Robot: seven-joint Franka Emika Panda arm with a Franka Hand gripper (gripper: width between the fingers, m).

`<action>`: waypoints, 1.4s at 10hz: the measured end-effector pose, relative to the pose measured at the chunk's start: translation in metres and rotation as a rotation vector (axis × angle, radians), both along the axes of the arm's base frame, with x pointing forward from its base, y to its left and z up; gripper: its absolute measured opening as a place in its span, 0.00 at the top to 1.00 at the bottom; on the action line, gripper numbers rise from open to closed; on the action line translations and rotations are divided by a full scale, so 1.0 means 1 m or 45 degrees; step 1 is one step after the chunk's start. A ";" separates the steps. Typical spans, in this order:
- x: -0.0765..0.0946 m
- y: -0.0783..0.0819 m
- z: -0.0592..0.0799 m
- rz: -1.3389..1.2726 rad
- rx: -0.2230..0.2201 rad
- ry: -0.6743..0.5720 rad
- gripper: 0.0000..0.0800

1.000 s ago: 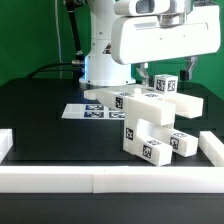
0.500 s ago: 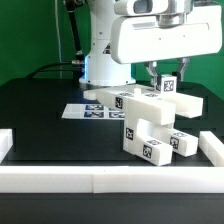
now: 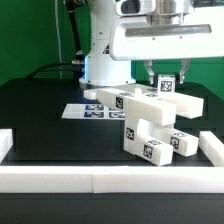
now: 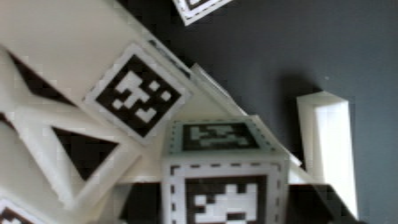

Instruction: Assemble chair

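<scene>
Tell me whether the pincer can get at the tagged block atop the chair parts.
Likely yes: the pincer is closed on the tagged block, a finger on each side, nothing in between.

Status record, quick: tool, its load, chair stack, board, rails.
tool: shut on the small tagged block
small tagged block: at the top rear of the chair stack; whether seated, cannot tell
chair stack: joined white blocks on the table, toward the exterior view's right
marker board: flat, to the exterior view's left of the stack
border rails: front edge and both sides
</scene>
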State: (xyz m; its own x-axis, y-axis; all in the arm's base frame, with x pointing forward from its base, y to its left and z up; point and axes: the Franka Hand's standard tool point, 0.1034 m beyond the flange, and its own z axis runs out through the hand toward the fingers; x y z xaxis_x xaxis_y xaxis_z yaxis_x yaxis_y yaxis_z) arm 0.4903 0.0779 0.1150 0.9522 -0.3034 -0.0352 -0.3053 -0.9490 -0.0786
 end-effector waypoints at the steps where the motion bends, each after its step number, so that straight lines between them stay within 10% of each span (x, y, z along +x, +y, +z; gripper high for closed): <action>1: 0.000 -0.002 0.000 -0.114 0.006 0.009 0.64; 11: 0.001 -0.002 0.000 -0.678 0.012 0.056 0.63; 13: 0.000 0.002 0.000 -0.630 0.009 0.055 0.24; 14: 0.000 0.003 0.000 -0.468 0.008 0.039 0.20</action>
State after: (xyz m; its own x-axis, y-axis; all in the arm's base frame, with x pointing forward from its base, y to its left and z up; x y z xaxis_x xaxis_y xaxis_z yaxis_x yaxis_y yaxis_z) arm 0.4907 0.0806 0.1151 0.7781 -0.6248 -0.0649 -0.6282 -0.7750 -0.0693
